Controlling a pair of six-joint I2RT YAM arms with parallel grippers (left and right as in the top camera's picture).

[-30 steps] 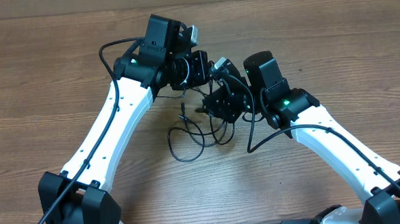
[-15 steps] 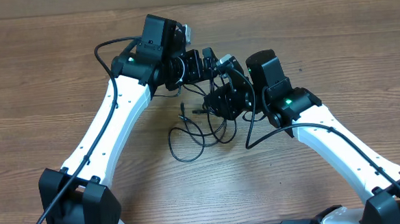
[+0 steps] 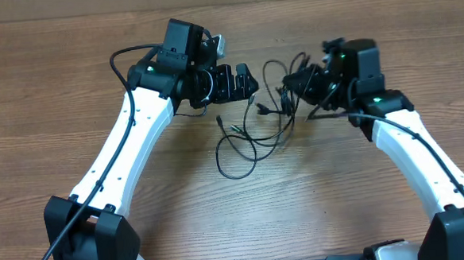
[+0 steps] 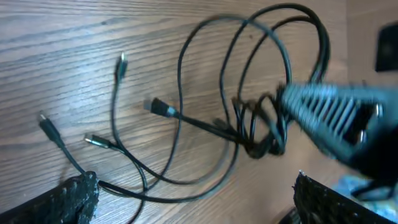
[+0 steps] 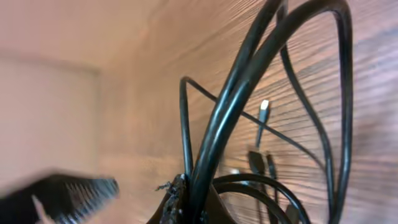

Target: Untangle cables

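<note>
We are clamping our right gripper on the tangled cables, whose loose ends are lying on the surface, while our left gripper is hanging wide apart beside them, holding nothing. Pulling with one side only, we are risking to tighten the loops or drag everything.

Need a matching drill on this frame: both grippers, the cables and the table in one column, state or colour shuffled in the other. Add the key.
Column 1
1. left gripper
2. right gripper
3. cables
4. table

Column 2
A. brown wood grain
B. fingers shut on a bunch of cord
C. fingers wide apart, nothing between them
D. thin, black, looped together, plug ends loose on the wood

Pairs: 1-C, 2-B, 3-D, 4-A
</note>
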